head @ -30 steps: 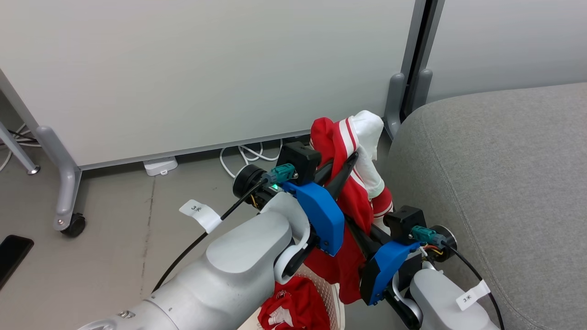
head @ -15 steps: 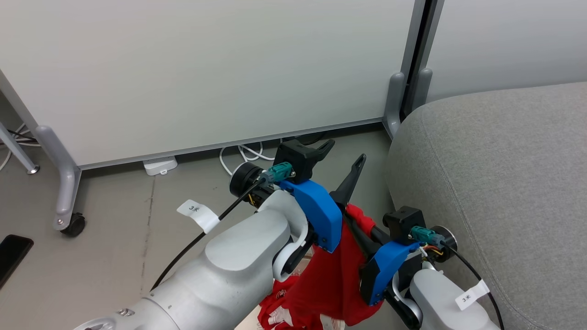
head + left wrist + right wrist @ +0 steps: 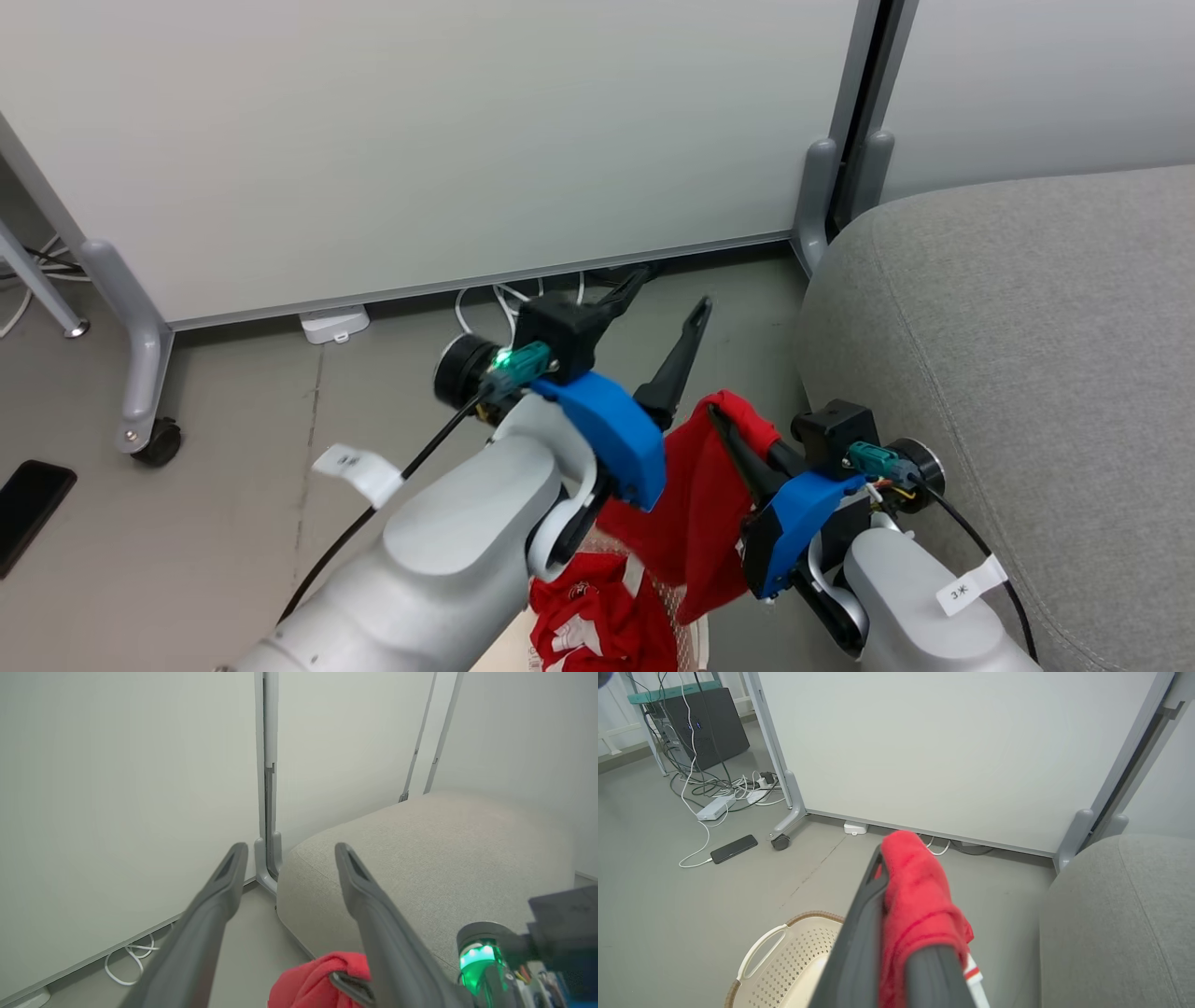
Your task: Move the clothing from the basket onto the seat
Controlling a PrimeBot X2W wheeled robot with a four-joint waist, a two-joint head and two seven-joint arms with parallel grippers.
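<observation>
Nothing is on the seat yet.
The right fingers [image 3: 742, 457] are closed tight on one piece of red clothing [image 3: 695, 509], held up over the basket [image 3: 762, 948], just beside the grey seat [image 3: 1027, 327]. The left fingers [image 3: 359, 891] are wide open and hold nothing. Another red piece [image 3: 597, 607] lies in the basket.

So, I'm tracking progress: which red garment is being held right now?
The red garment hanging from the shut right gripper; the second garment, with white markings, lies below in the basket.

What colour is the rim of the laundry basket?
Brown, woven-looking, on the cream basket; best seen in the right wrist view.
</observation>
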